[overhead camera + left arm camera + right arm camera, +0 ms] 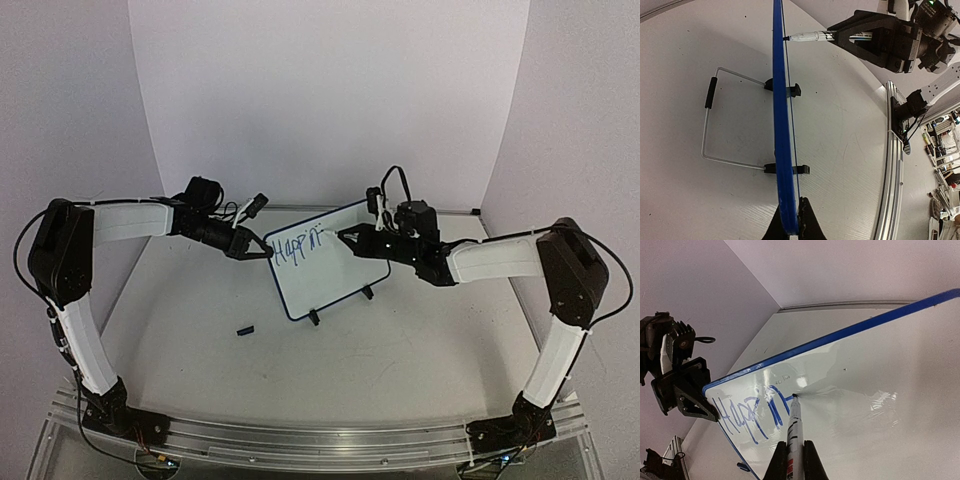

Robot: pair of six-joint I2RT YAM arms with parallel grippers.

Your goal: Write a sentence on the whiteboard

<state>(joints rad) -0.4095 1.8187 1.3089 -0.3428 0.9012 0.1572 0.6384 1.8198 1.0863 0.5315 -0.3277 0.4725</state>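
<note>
At the middle of the desk (420, 360), the whiteboard (340, 275) stands leaning on its two clip feet (315, 318) and a thin wire stand (704, 125) behind it. Your left end effector (789, 220) is clamped on the board's left edge, jaws pinching the blue rim. That is probably to brace it, since so light a prop would likely slide or tip under pen pressure. Your right end effector (792, 455) is closed on the marker (794, 427), which runs out along the fingers so the tip meets the face. The tip touches just right of the sentence (752, 412), which reads roughly "Happin" in the upper-left corner. Judgement: first word unfinished, most writing ahead. A small black piece (244, 329) lies near-left of the board; cap or not, you cannot tell.
</note>
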